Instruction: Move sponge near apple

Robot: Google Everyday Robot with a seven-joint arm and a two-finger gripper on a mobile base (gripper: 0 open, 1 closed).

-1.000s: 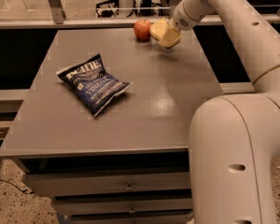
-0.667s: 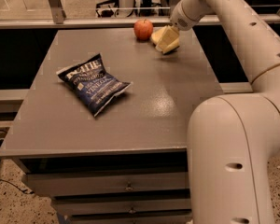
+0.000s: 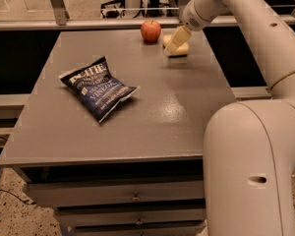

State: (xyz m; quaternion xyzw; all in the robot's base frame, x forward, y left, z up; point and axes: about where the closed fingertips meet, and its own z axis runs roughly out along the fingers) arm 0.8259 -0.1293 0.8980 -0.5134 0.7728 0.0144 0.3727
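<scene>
The apple [image 3: 151, 31] is small, round and red-orange, and stands at the far edge of the grey table [image 3: 137, 127]. The pale yellow sponge [image 3: 183, 49] sits just right of the apple, a small gap away, low on the table top or touching it. My gripper [image 3: 173, 47] reaches down from the white arm at the upper right and is open at the sponge. One pale finger [image 3: 177, 37] lies across the sponge's near face and hides its middle.
A dark blue chip bag [image 3: 97, 88] lies left of the table's centre. A rail [image 3: 88, 24] runs behind the table's far edge. My large white arm [image 3: 255, 161] fills the right side of the view, in front of the table's right edge.
The gripper has let go of the sponge on the table top, and it stays just right of the apple. The apple and the chip bag have not moved.
</scene>
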